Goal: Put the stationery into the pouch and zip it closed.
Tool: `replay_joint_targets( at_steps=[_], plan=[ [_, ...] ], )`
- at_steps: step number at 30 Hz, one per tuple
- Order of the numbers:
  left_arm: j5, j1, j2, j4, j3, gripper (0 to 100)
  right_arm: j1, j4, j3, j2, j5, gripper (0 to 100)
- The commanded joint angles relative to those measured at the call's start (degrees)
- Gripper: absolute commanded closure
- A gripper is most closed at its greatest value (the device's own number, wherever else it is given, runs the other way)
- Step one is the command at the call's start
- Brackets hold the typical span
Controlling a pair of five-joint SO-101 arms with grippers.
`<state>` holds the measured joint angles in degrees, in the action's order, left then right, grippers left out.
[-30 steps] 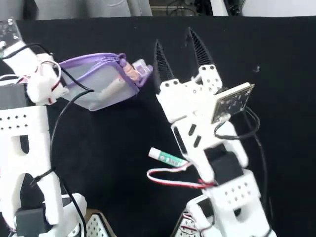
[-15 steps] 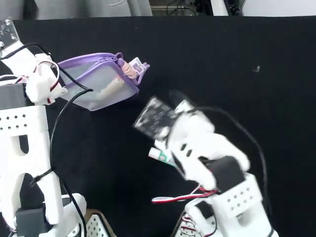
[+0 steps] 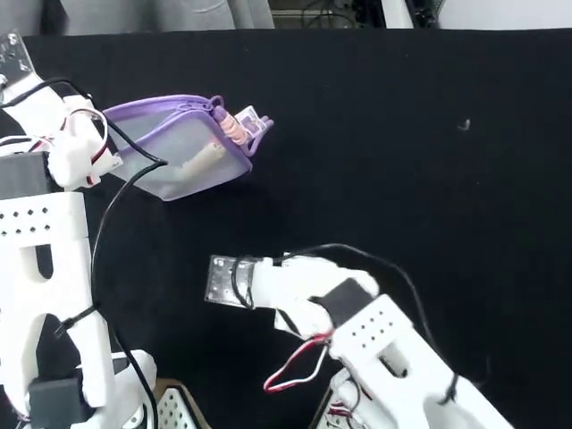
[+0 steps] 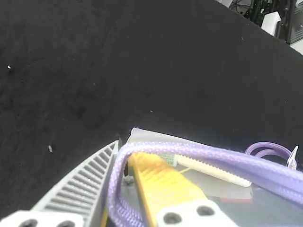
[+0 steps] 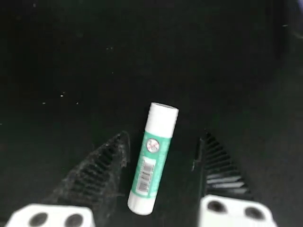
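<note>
A translucent pouch [image 3: 179, 152] with purple trim lies at the back left, its zipper pull [image 3: 241, 125] toward the middle. My left gripper [image 4: 125, 152] is shut on the pouch's purple rim [image 4: 213, 158], one yellow finger inside and one grey finger outside. A whitish stick [image 3: 201, 159] lies in the pouch. A white-and-green glue stick [image 5: 154, 163] lies on the black table. My right gripper [image 5: 164, 138] is open just above it, a black finger on each side. In the high view the right arm [image 3: 304, 290] bends down near the table's front middle.
The black table [image 3: 429, 161] stretches bare to the right and back. The left arm's white base [image 3: 170, 409] stands at the front left. Red and white cables [image 3: 295, 366] hang by the right arm's base.
The right arm has swung down from a raised pose, fingers pointing away, to point at the table over the glue stick, which it now covers in the high view. The left arm and pouch stayed put.
</note>
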<state>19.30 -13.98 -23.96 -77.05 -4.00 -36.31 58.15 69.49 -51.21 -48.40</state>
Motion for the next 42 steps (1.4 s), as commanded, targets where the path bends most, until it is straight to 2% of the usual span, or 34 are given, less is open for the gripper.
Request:
replay_joint_targets(
  at_steps=[1, 7, 9, 13, 17, 21, 24, 28, 32, 37, 42],
  plan=[
    [-0.26, -0.92, 0.7, 0.97, -0.57, 97, -0.53, -8.53, 0.84, 6.2, -1.14, 77.0],
    [-0.26, -0.92, 0.7, 0.97, -0.66, 97, -0.35, -18.55, -0.48, 20.7, -2.64, 77.5],
    [-0.26, -0.92, 0.7, 0.97, -0.75, 97, 0.35, -18.29, -3.38, 25.45, -2.81, 82.0],
    [-0.26, -0.92, 0.7, 0.97, -0.84, 97, 2.73, -15.3, -10.77, 33.63, -2.9, 98.3],
    [-0.26, -0.92, 0.7, 0.97, -0.92, 97, 7.47, -14.95, -15.25, 36.09, -2.9, 98.8],
    [-0.26, -0.92, 0.7, 1.05, -0.92, 97, 11.69, -13.71, -17.8, 31.16, -2.9, 98.7],
    [-0.26, -0.92, 0.53, 0.97, -0.92, 97, 13.45, -8.7, -20.88, 24.04, -2.9, 98.7],
    [-0.26, -0.66, 0.53, 0.88, -0.92, 97, 14.77, -3.16, -26.07, 12.62, -2.99, 98.7],
    [-0.26, -0.48, 0.09, 0.7, -0.92, 97, 14.68, -2.64, -30.02, 1.89, -2.73, 98.7],
    [-0.18, -0.31, 0.09, 0.7, -0.92, 97, 14.59, -11.34, -30.99, -7.43, -0.62, 98.7],
    [-0.18, 3.65, 0.09, -1.32, -0.48, 97, 14.51, -26.81, -31.08, -10.15, 12.66, 98.7]
  ],
)
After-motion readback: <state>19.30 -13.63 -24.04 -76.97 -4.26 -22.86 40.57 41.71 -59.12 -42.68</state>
